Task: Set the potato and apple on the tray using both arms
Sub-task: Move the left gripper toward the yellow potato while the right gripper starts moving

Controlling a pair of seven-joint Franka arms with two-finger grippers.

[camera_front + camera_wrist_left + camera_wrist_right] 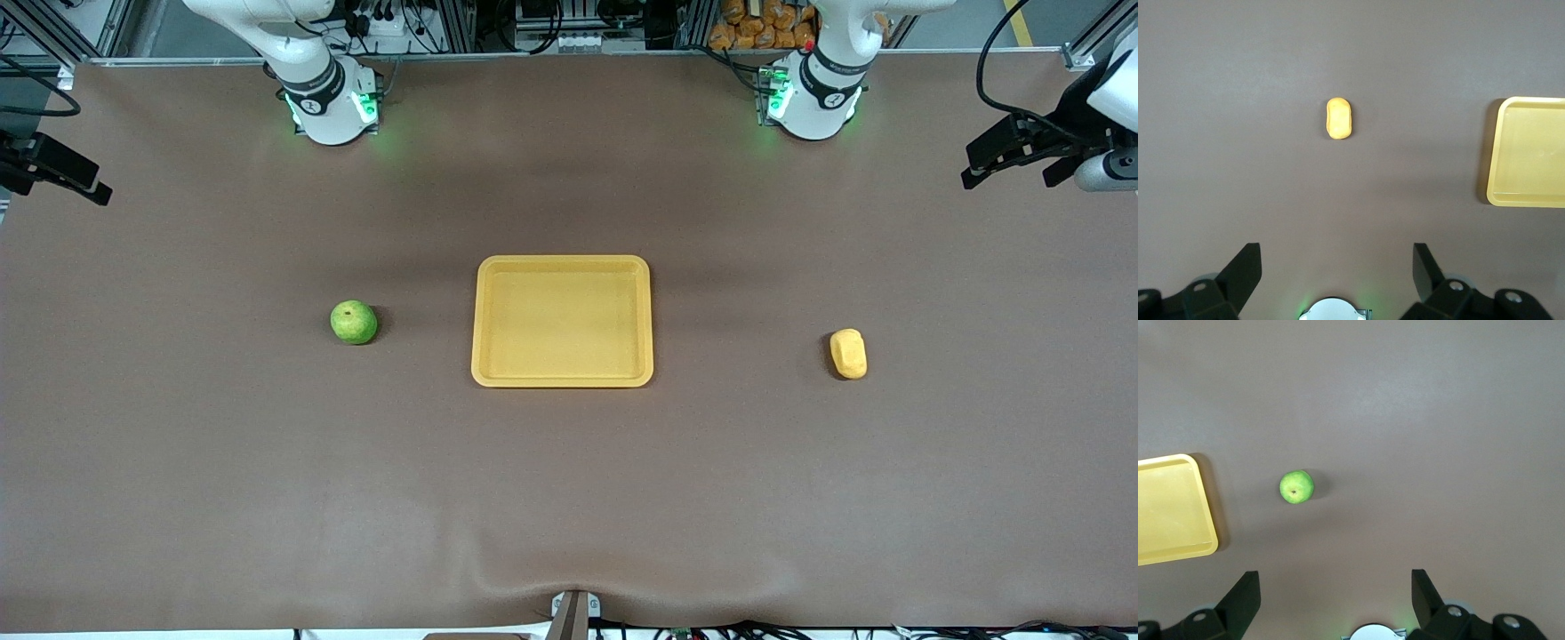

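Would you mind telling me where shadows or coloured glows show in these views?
Front view: green glow on the table beside both arm bases; apple and potato cast short soft shadows. Left wrist view: shadow edges the tray. Right wrist view: faint shadow beside the apple.

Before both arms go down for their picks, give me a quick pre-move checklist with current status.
1. Left gripper open, empty, high over the table: ok.
2. Right gripper open, empty, high over the table: ok.
3. Potato lying free on the table, toward the left arm's end: ok.
4. Apple free, stem dimple up, toward the right arm's end: ok.
5. Tray between them holds nothing: ok.
6. Items on tray: none.
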